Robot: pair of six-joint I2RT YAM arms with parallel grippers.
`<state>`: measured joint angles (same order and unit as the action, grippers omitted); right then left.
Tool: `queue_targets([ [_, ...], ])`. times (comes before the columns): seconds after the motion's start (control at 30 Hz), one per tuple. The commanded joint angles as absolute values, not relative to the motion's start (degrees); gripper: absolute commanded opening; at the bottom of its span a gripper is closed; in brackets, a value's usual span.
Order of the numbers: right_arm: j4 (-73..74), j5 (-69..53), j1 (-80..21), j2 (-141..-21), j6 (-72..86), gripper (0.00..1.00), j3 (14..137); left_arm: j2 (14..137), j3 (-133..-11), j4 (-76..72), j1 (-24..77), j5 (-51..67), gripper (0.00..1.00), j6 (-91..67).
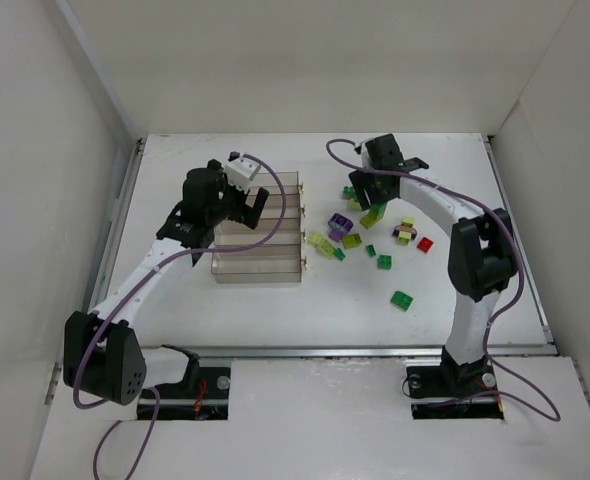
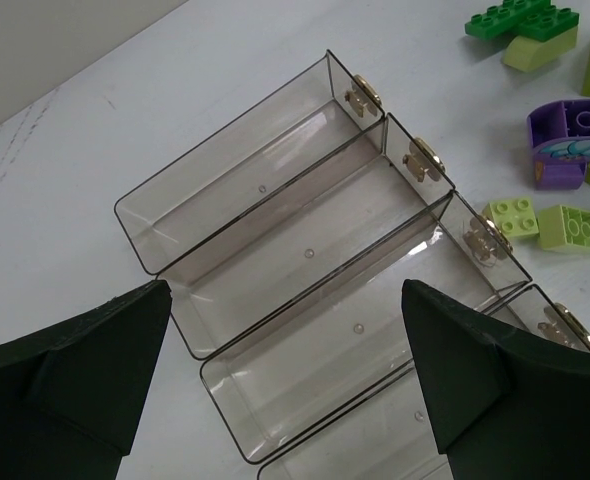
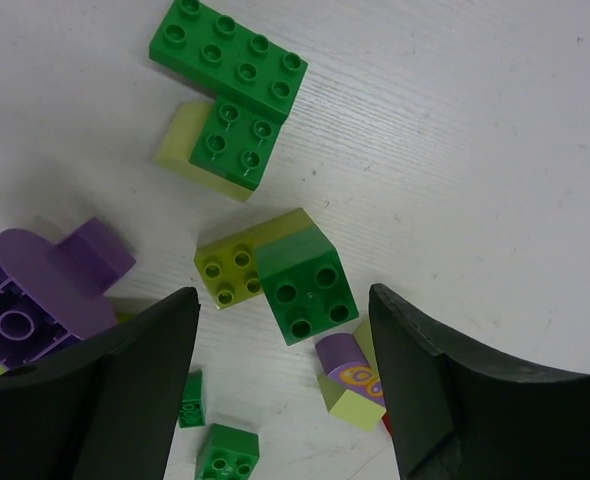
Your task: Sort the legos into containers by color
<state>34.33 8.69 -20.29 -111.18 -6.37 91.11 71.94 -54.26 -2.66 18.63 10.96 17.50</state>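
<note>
Four joined containers [image 1: 260, 265] sit beneath the left end effector [image 2: 285, 290], which is spread apart and grips nothing; all look unfilled, so sorting seems barely begun. The right end effector [image 3: 283, 295], also spread wide, hovers directly over the scattered legos [image 1: 352, 240], with a dark green brick [image 3: 305, 285] framed in its gap, probably the chosen pick. White walls [image 1: 305, 60] enclose the scuffed white table [image 1: 275, 310].

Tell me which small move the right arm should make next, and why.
Probably lower the open right tool straight down and close it on the dark green four-stud plastic brick, which sits right under its opening. The clear smoky plastic bins look empty, so sorting seems not yet begun.
</note>
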Motion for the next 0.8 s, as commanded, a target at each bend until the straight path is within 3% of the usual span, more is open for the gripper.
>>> queue_targets([
  [0.0, 35.2, 10.5, -20.7, -111.8, -6.7, 0.73, 91.8, 70.1, -53.7, -3.8, 18.6, 12.0, 0.99, 17.8],
  [0.3, 34.1, 6.2, -20.1, -112.4, -6.2, 0.53, 91.8, 70.1, -53.7, -3.8, 18.6, 12.0, 0.99, 17.8],
  [0.53, 34.7, 11.2, -20.1, -113.6, -6.2, 0.62, 91.8, 70.7, -54.2, -3.8, 18.6, 12.0, 0.99, 17.8],
  [0.77, 35.4, 8.5, -19.6, -114.1, -6.2, 0.6, 93.1, 71.2, -54.8, -3.8, 18.6, 12.0, 0.99, 18.3],
])
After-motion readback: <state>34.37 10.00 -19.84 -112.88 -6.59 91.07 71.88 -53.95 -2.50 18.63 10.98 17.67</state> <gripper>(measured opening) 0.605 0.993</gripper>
